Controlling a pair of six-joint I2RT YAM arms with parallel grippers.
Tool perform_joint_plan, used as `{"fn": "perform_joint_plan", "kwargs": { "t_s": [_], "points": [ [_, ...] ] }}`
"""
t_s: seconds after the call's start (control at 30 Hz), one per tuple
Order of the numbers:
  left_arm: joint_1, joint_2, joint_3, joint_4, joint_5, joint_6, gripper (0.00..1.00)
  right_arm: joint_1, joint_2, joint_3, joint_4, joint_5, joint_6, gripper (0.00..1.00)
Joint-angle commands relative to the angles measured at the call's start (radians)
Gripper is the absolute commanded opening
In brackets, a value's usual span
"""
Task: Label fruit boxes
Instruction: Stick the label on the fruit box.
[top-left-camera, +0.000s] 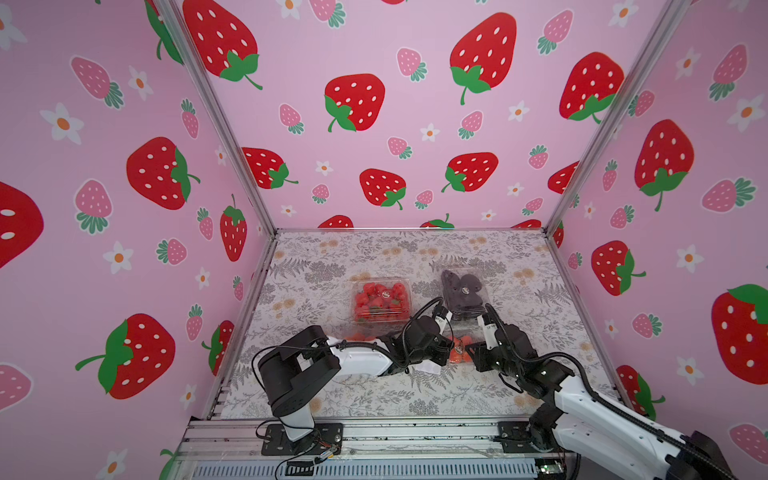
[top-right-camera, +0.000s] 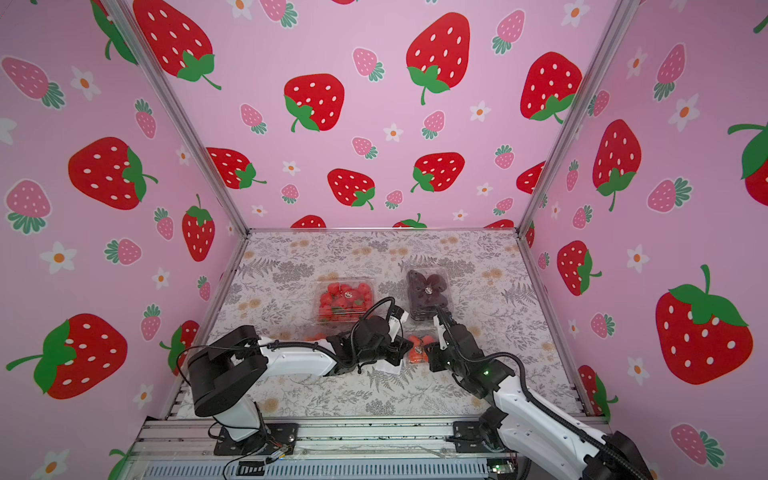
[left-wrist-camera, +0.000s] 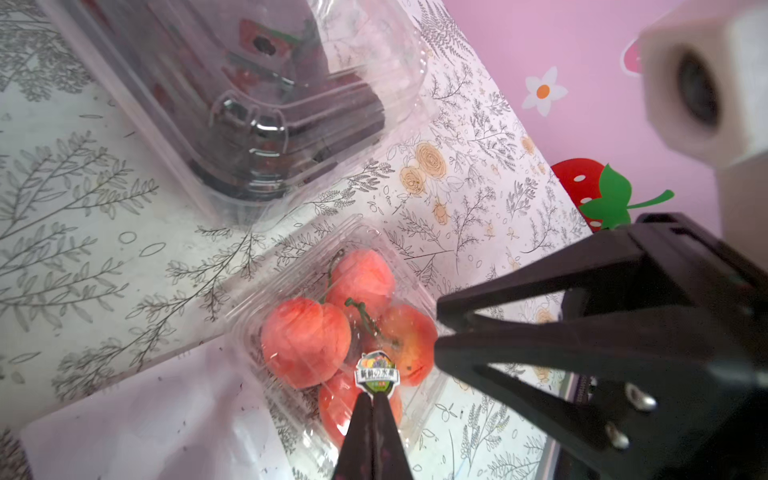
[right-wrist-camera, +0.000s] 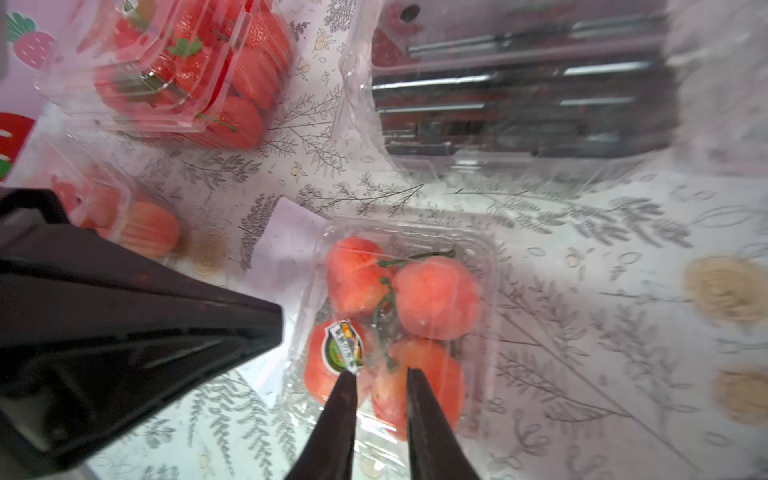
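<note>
Mid-labelling: small clamshell box of orange-red fruits (left-wrist-camera: 286, 270) on the table (top-left-camera: 332, 257), between both grippers. Left gripper (left-wrist-camera: 372, 401) pinched shut at the edge of the sticker (left-wrist-camera: 376, 372); right gripper (right-wrist-camera: 379, 372) slightly parted, empty. Next, likely: pressing the sticker flat.

One strawberry box (top-left-camera: 381, 300), one dark-fruit box (top-left-camera: 463, 293), two orange-pink fruit boxes (right-wrist-camera: 407, 324) (right-wrist-camera: 124, 220), one white sticker sheet (left-wrist-camera: 145, 415) and two robot arms (top-left-camera: 361, 357) (top-left-camera: 590, 411).

small fruit box (left-wrist-camera: 332, 324): clear glossy plastic | left pincer (left-wrist-camera: 371, 399): matt black | frame rail (top-left-camera: 415, 434): brushed metal
</note>
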Motion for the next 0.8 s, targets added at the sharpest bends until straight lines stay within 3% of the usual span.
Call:
{"fn": "perform_joint_plan", "kwargs": {
  "t_s": [0.0, 0.33, 0.47, 0.77],
  "points": [
    [-0.004, 0.03, 0.05, 0.019, 0.05, -0.003, 0.0, 0.005, 0.046, 0.038, 0.097, -0.087, -0.029, 0.18],
    [-0.005, 0.056, 0.058, 0.006, 0.018, -0.009, 0.0, 0.003, 0.225, 0.033, 0.229, -0.158, -0.017, 0.07],
    [-0.005, 0.067, 0.053, 0.012, 0.019, -0.014, 0.0, 0.004, 0.228, 0.005, 0.175, -0.06, 0.005, 0.03],
    [-0.029, 0.086, 0.09, -0.014, -0.014, 0.003, 0.0, 0.004, 0.153, -0.017, 0.137, -0.038, 0.011, 0.03]
  ]
}}
